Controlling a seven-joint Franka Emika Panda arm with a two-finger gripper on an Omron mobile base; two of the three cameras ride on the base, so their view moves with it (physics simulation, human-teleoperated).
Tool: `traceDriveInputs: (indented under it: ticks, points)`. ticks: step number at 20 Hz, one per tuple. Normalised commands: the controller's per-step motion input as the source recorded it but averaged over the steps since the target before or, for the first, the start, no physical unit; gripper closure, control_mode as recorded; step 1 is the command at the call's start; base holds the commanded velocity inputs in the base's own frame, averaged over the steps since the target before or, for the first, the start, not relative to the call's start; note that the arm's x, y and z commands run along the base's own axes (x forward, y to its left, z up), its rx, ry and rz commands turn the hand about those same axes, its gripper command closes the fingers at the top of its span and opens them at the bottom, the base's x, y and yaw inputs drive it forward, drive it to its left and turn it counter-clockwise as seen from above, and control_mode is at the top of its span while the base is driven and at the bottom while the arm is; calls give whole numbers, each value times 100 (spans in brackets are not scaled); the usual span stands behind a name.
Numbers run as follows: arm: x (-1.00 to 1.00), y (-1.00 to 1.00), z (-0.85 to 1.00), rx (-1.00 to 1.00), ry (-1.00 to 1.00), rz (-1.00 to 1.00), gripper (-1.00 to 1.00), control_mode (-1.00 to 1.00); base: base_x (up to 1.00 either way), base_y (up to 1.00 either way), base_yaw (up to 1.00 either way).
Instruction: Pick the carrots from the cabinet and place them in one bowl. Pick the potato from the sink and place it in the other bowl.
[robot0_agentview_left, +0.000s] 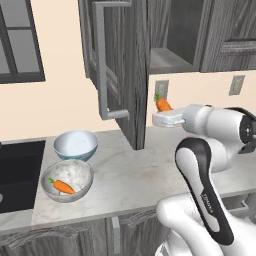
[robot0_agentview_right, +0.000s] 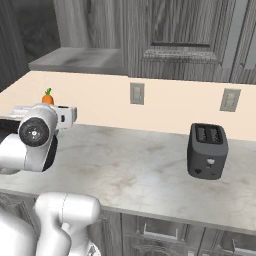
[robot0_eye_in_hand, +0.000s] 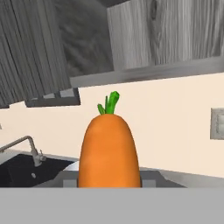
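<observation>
My gripper (robot0_agentview_left: 162, 111) is shut on a bright orange carrot (robot0_agentview_left: 163, 104) held upright with its green top up, just right of the open dark grey cabinet (robot0_agentview_left: 125, 60) door and above the counter. From the right, the same carrot (robot0_agentview_right: 47, 97) pokes up over the gripper (robot0_agentview_right: 49, 105). Up close, the carrot (robot0_eye_in_hand: 109, 148) hides the fingertips. A second carrot (robot0_agentview_left: 62, 186) lies in the mottled grey bowl (robot0_agentview_left: 82, 172). Behind it stands the smooth pale blue-white bowl (robot0_agentview_left: 76, 144), with nothing in it. The black sink (robot0_agentview_left: 17, 172) is at the far left. The potato is out of view.
The cabinet door's long grey handle (robot0_agentview_left: 101, 65) hangs out over the counter between the bowls and my hand. A black toaster (robot0_agentview_right: 207, 150) stands far right by the wall. The slim faucet (robot0_eye_in_hand: 27, 146) rises at the sink. The marble counter (robot0_agentview_left: 135, 172) stretches under my arm.
</observation>
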Motion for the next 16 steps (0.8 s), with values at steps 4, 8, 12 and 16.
traceDriveInputs:
  ticks: [4,8,12,16]
  points:
    - [19,40,-61,4,3,7,100,-100,0,0,0]
    - [28,44,-70,1,9,5,100,-100,0,0,0]
    - [30,42,-68,0,7,5,100,-100,0,0,0]
    - [29,44,-57,0,4,2,100,-100,0,0,0]
